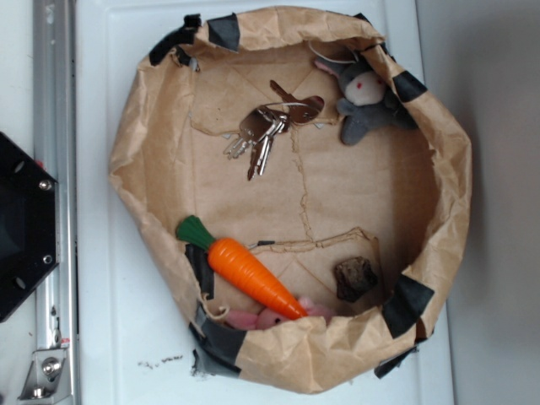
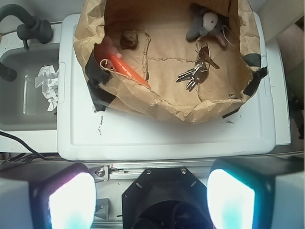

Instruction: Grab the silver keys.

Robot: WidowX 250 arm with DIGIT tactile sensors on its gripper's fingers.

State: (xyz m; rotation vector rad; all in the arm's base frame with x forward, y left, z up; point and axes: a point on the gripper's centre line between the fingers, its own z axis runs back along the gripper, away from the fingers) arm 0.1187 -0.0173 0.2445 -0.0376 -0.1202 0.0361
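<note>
1. Keys first: the silver keys [image 1: 263, 135] lie flat on the floor of the brown paper basket [image 1: 135, 135], in the upper middle of the exterior frame, with the copper-brown fob [image 1: 299, 105] fanned out just beside them.
2. Tool [image 2: 151, 195] sits at the bottom of the wrist frame, well apart from the basket, spread open and empty.
3. Risk: the grey plush bunny [image 1: 367, 101] rests near the fob, so a wide descent may pinch fabric instead.
4. Thin, flat blades may slip from the pads.
5. The crumpled paper wall may snag a low approach.
6. The toy carrot [image 1: 249, 272] lies well apart and poses little threat.
</note>
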